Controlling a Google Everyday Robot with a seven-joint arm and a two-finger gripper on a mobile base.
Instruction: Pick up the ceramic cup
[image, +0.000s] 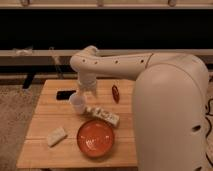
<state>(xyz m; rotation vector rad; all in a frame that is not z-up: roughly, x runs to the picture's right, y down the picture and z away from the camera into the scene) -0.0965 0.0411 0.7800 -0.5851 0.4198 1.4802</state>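
Observation:
The ceramic cup (77, 103) is small, white and upright on the wooden table (45, 117), left of centre. My gripper (84, 95) hangs from the white arm straight down behind and right of the cup, well above the table. I cannot tell whether it touches the cup. The cup stands on the table surface.
A wide orange-red bowl (95, 138) sits at the front of the table. A flat white box (104, 115) lies just right of the cup. A pale packet (56, 135) lies front left, a black flat object (65, 94) behind the cup, and a dark red object (115, 93) at the back right.

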